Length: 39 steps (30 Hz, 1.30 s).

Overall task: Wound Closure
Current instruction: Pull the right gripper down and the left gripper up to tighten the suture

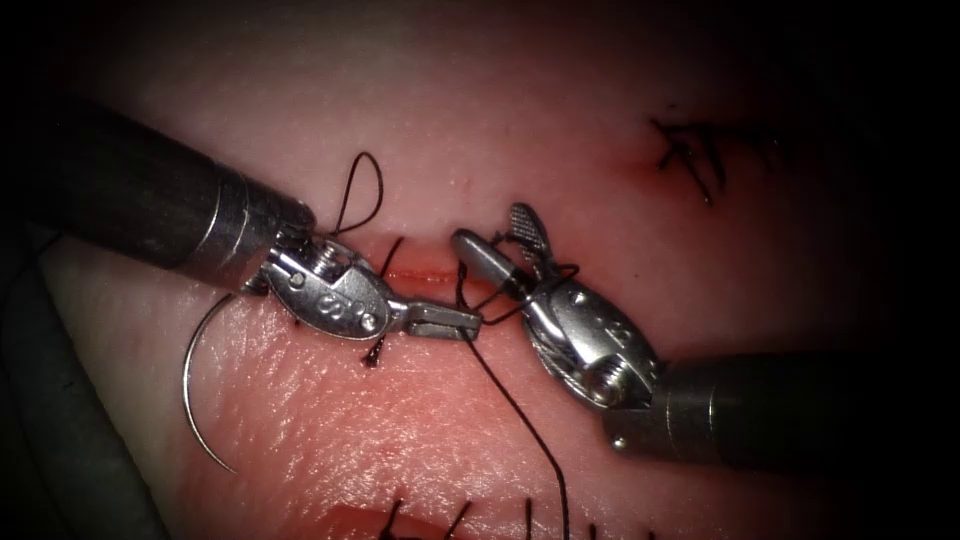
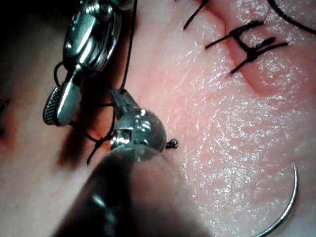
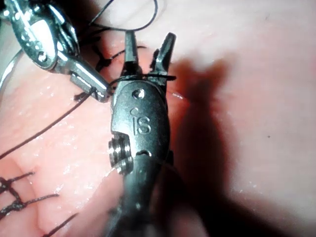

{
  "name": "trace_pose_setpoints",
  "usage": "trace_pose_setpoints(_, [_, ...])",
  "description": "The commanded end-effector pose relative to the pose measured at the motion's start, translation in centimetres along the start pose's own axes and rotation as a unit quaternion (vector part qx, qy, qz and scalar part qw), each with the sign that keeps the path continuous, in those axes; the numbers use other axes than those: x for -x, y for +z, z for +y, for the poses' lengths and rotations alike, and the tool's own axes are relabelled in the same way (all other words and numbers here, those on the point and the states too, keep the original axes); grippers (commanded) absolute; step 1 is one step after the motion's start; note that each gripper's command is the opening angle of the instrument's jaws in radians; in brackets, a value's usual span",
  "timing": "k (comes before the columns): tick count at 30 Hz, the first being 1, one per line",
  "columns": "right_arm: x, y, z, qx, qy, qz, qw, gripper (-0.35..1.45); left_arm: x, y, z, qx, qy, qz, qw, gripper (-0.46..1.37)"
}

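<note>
Left tool (image 1: pixel 455 321) clamped on thread (image 1: pixel 520 410); right tool (image 1: pixel 500 240) agape, thread wrapped round it. Needle (image 1: pixel 195 390) free on tissue (image 1: pixel 330 420). Best kept slack.

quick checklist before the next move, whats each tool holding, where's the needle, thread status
1. Left tool shut on the thread: ok.
2. Right tool open, thread looped around its jaws, gripping nothing: ok.
3. Needle free, lying on the tissue left of the left tool, not in the tissue: ok.
4. Cut between the tool tips, red fluid along it: ok.
5. Thread tension: cannot tell.
</note>
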Motion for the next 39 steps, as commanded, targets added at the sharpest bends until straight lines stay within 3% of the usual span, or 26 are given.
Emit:
trace_pose_setpoints(1, [-0.01, 0.01, -0.02, 0.006, 0.001, -0.010, 1.000, -0.35, 0.00, 0.00, 0.00, 0.001, 0.000, 0.000, 1.0000, -0.35])
trace_pose_setpoints(15, [0.00, 0.02, -0.02, 0.007, -0.002, -0.037, 0.999, -0.35, 0.01, -0.06, -0.12, 0.008, -0.020, 0.003, 0.9998, -0.35])
trace_pose_setpoints(30, [-0.01, -0.22, -0.16, -0.021, -0.004, -0.051, 0.998, -0.35, 0.29, -0.37, -0.78, -0.022, -0.062, -0.019, 0.9977, -0.35])
trace_pose_setpoints(39, [0.18, -0.31, -0.15, -0.031, -0.017, -0.069, 0.997, -0.35, 0.50, -0.37, -1.17, -0.040, -0.094, -0.049, 0.9935, -0.35])
